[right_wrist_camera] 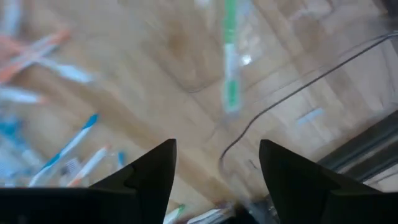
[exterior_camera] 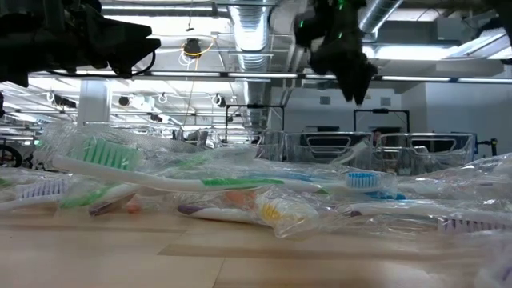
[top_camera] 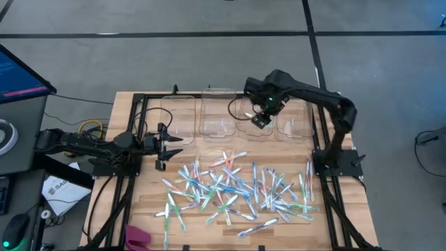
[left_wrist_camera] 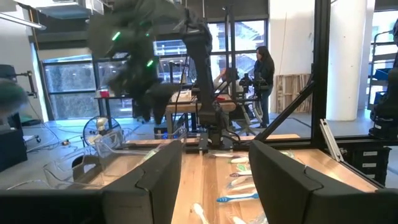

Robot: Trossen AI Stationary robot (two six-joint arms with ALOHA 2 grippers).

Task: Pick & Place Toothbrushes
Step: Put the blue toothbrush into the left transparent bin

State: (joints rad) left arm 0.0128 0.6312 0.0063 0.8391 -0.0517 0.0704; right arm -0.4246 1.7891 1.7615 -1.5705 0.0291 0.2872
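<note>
Right gripper [top_camera: 261, 118] open above clear bin [top_camera: 252, 130]; green toothbrush [right_wrist_camera: 230, 74] seen below fingers. Clean drop to be confirmed before retreat. Left gripper [top_camera: 166, 145] open, idle.

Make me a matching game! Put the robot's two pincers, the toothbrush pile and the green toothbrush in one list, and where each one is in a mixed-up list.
Things:
1. left pincer
2. right pincer
3. toothbrush pile
4. green toothbrush

Places:
A. spread over the table's near half
B. above the clear bins, open
C. under the right pincer, in a clear bin
D. at the table's left edge, open, holding nothing

Pairs: 1-D, 2-B, 3-A, 4-C
</note>
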